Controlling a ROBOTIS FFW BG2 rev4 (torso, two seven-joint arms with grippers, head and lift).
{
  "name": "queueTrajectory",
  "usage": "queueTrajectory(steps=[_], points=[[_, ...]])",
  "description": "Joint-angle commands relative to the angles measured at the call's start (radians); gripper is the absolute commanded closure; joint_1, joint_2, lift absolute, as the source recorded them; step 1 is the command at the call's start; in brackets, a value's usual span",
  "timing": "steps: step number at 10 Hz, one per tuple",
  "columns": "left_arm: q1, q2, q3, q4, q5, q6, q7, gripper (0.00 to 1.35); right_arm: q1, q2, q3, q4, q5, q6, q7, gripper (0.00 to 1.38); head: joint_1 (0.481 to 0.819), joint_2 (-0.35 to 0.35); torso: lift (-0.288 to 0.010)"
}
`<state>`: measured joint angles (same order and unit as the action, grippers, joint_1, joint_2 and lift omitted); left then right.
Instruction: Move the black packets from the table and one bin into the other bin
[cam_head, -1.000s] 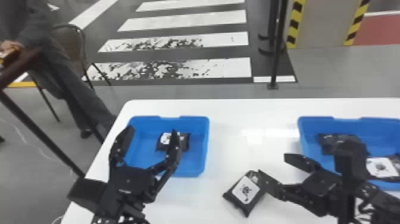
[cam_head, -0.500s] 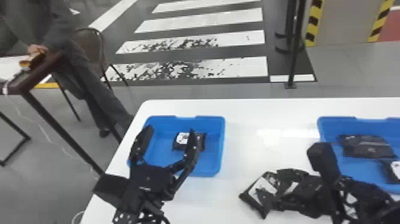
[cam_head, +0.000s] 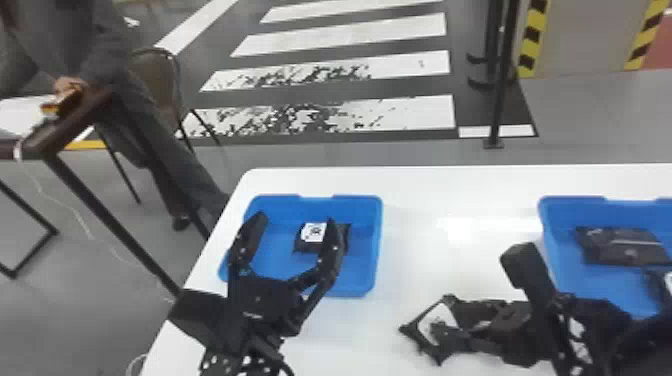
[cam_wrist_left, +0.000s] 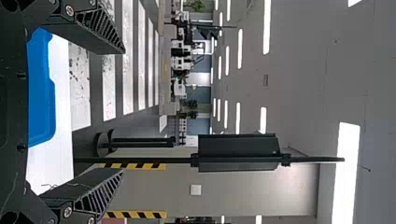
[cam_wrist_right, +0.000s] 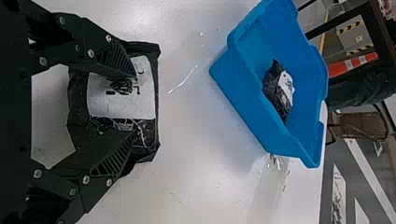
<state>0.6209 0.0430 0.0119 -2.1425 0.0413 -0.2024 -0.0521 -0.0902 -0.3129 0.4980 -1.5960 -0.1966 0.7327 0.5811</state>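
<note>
Beneath the right gripper's (cam_head: 447, 320) fingertips, the packet (cam_wrist_right: 149, 135) looks like thin black plastic, creased and slightly shiny, its white label (cam_wrist_right: 121, 100) matt and paper-like. Those fingers (cam_wrist_right: 116, 60) are dull black with ribbed sides and shiny metal screws (cam_wrist_right: 90, 53). Around them the white tabletop (cam_wrist_right: 196, 140) is smooth and glossy, catching light. Ahead of them, the blue bin (cam_wrist_right: 243, 93) is smooth moulded plastic with a soft sheen. The left gripper (cam_head: 295, 222) has matt black fingers (cam_wrist_left: 100, 35), also ribbed, and bright metal screws.
</note>
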Motion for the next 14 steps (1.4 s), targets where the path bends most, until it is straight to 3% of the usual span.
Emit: queueTrajectory(steps=[1,2,5,8,10,11,13,14], points=[[-0.002,0.001,0.000,0.001,0.001,0.001,0.000,0.13,-0.010,0.000,0.005,0.022,-0.009,0.021,0.000,0.90,0.695,0.269,-0.110],[0.000,0.001,0.000,0.001,0.001,0.004,-0.002,0.13,-0.008,0.000,0.007,0.022,-0.019,0.021,0.000,1.02,0.695,0.268,-0.110],[0.002,0.003,0.002,0.001,0.003,-0.004,-0.005,0.13,0.024,-0.003,-0.029,-0.045,-0.047,-0.065,-0.007,1.02,0.695,0.273,-0.110],[0.005,0.003,0.004,0.001,0.003,-0.019,-0.006,0.13,0.149,0.014,-0.289,-0.320,-0.011,-0.146,-0.058,1.02,0.695,0.254,-0.110],[0.007,0.003,0.006,0.001,0.003,-0.028,-0.006,0.13,0.220,0.038,-0.504,-0.410,0.077,-0.127,-0.093,1.02,0.695,0.192,-0.110],[0.012,0.003,0.008,0.004,0.013,-0.031,-0.006,0.13,0.250,0.047,-0.602,-0.401,0.109,-0.117,-0.112,1.02,0.695,0.089,-0.110],[0.012,0.003,0.010,0.001,0.025,-0.028,-0.012,0.13,0.242,0.049,-0.665,-0.325,0.179,-0.090,-0.121,1.02,0.695,-0.025,-0.110],[0.010,0.003,0.008,0.001,0.023,-0.028,-0.017,0.13,0.233,0.049,-0.665,-0.298,0.191,-0.070,-0.127,0.91,0.695,-0.074,-0.110]])
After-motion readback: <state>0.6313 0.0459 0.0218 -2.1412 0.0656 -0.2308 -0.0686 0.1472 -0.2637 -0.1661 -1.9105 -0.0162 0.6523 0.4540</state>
